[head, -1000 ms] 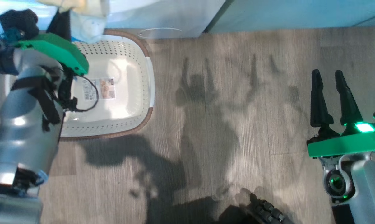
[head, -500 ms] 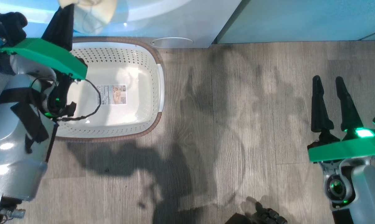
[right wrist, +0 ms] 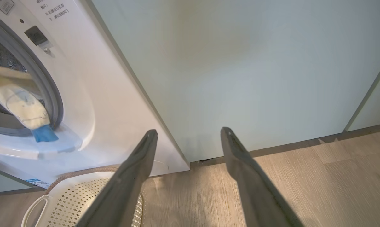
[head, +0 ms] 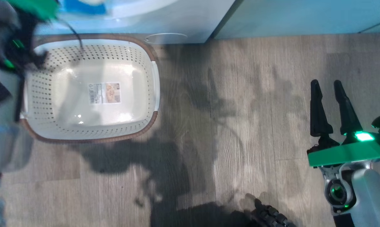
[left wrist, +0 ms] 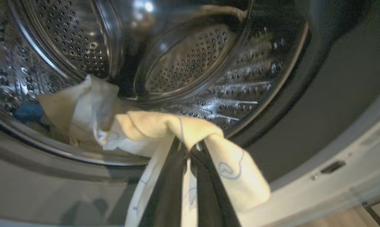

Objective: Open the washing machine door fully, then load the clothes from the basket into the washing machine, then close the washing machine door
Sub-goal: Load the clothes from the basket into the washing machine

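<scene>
Grey wood-grain floor [head: 240,110] ran up to a white washer [right wrist: 114,94] and a pale green cabinet [right wrist: 256,63] beside it. In the head view, the basket [head: 89,136] sat on the floor against the washer's foot. Its bottom was bare apart from a sticker [head: 104,93]. The left arm was only a blur at that view's upper left corner.

The left wrist view looked into the steel drum [left wrist: 190,56]. There the left gripper [left wrist: 190,151] was pinched tight on the clothes [left wrist: 146,126], a pale yellow fold with blue outlines that draped over both fingers and trailed back across the drum's lower rim.

The right wrist view showed the same cloth from outside, hanging over the grey rim of the opening with a blue end lowest. The right gripper [head: 326,83] hung over bare floor at the right, well apart from the basket. Its fingers were spread and held nothing.
</scene>
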{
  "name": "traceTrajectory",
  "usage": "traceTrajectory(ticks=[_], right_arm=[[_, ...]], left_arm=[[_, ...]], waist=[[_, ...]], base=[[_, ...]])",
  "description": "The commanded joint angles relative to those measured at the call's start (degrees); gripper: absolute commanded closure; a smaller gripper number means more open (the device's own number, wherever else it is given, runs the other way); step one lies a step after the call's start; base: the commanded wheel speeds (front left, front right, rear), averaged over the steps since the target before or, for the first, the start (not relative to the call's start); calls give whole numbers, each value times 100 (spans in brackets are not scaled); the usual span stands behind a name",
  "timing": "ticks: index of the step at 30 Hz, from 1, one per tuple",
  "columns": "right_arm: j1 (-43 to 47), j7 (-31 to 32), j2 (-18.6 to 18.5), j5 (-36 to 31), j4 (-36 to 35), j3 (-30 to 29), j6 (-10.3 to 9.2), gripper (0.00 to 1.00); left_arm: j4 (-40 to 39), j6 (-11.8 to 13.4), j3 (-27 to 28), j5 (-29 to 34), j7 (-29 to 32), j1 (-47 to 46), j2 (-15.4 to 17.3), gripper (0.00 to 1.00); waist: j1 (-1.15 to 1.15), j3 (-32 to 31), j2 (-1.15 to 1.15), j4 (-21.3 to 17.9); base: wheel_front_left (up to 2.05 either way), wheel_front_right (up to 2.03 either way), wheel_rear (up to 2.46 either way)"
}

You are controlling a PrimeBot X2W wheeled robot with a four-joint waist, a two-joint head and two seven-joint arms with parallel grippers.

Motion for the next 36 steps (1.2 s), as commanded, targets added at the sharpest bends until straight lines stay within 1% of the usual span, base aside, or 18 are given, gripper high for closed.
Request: traceTrajectory(ticks=[1, 6, 12, 15, 18, 25, 28, 29, 36], right_arm=[[-52, -38, -26, 52, -172, 124, 1, 0], [-143, -38, -26, 130, -182, 189, 1, 0], [-239, -38, -26, 177, -213, 193, 1, 0], [-306, -38, -26, 205, -228, 216, 1, 0], [-370, -38, -26, 244, -239, 244, 1, 0], [-514, -38, -26, 330, -249, 352, 1, 0], [-593, -38, -26, 362, -243, 429, 1, 0], [-593, -38, -26, 362, -243, 429, 1, 0], [-695, -38, -26, 410, -253, 477, 1, 0]], left_arm=[[-80, 28, 259, -17, 39, -336, 303, 100], [536, 64, 246, 160, -10, -1087, 421, 100], [1400, 21, -66, 596, -40, -2039, 536, 100], [1849, 56, -216, 842, -160, -2512, 535, 100], [2282, 84, -346, 1041, -311, -2956, 494, 100], [3230, 47, -720, 1465, -582, -3985, 331, 100], [3613, 65, -807, 1590, -718, -4428, 281, 100], [3613, 65, -807, 1590, -718, -4428, 281, 100], [4422, 100, -988, 1843, -1164, -5255, 212, 100]], waist=[[0, 65, 0, -56], [0, 248, 0, -178], [0, 545, 0, -266], [0, 693, 0, -312], [0, 824, 0, -360], [0, 1097, 0, -480], [0, 1213, 0, -580], [0, 1213, 0, -580], [0, 1389, 0, -763]], base=[[0, 0, 0], [0, 0, 0], [0, 0, 0], [0, 0, 0], [0, 0, 0], [0, 0, 0], [0, 0, 0], [0, 0, 0], [0, 0, 0]])
